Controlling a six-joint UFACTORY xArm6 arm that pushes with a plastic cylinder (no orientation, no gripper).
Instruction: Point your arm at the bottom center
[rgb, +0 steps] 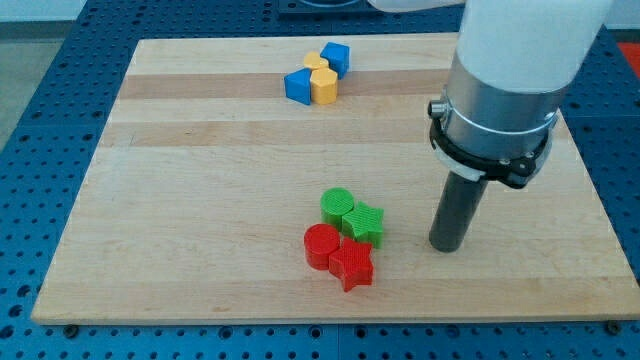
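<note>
My tip (447, 247) rests on the wooden board (200, 200) at the view's lower right, a short way right of a cluster of four blocks and not touching them. The cluster holds a green round block (337, 206), a green star block (365, 222), a red round block (322, 245) and a red star block (352, 265), all pressed together near the bottom center. The rod hangs from the white and grey arm (505, 80) at the view's upper right.
At the view's top center sit a blue block (298, 86), a yellow block (322, 88), a second yellow block (317, 64) and a blue cube (336, 58), bunched together. A blue perforated table surrounds the board.
</note>
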